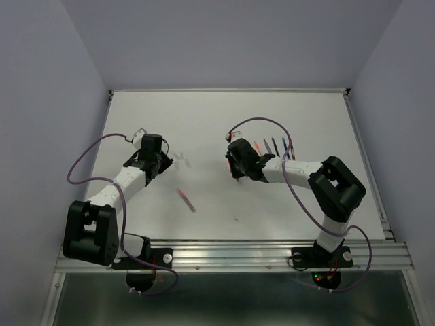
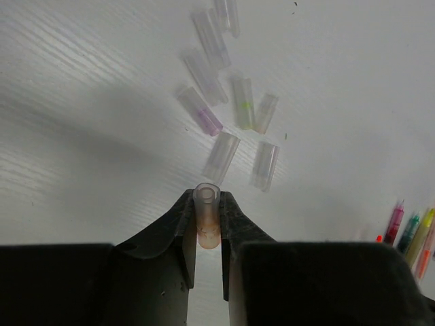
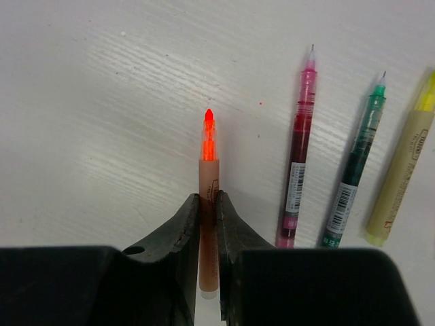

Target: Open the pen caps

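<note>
You're looking at a white table [image 1: 224, 122], its surface faintly grained like wood. Pale lavender walls [image 1: 41, 102] close it in on three sides. A ribbed metal rail [image 1: 238, 255] runs along your near edge.

1. The worktop [image 1: 224, 122] is white, with a faint grain across it.
2. Clear pen caps [image 2: 221, 156] lie loose in a close cluster, all on their sides, at differing angles.
3. A pink pen [image 3: 297, 170], a green pen [image 3: 357, 163] and a yellow marker [image 3: 401, 183] lie side by side, uncapped, with their tips pointing the same way.
4. A red pen [image 1: 186, 199] lies alone and slanted, well apart from both groups.
</note>
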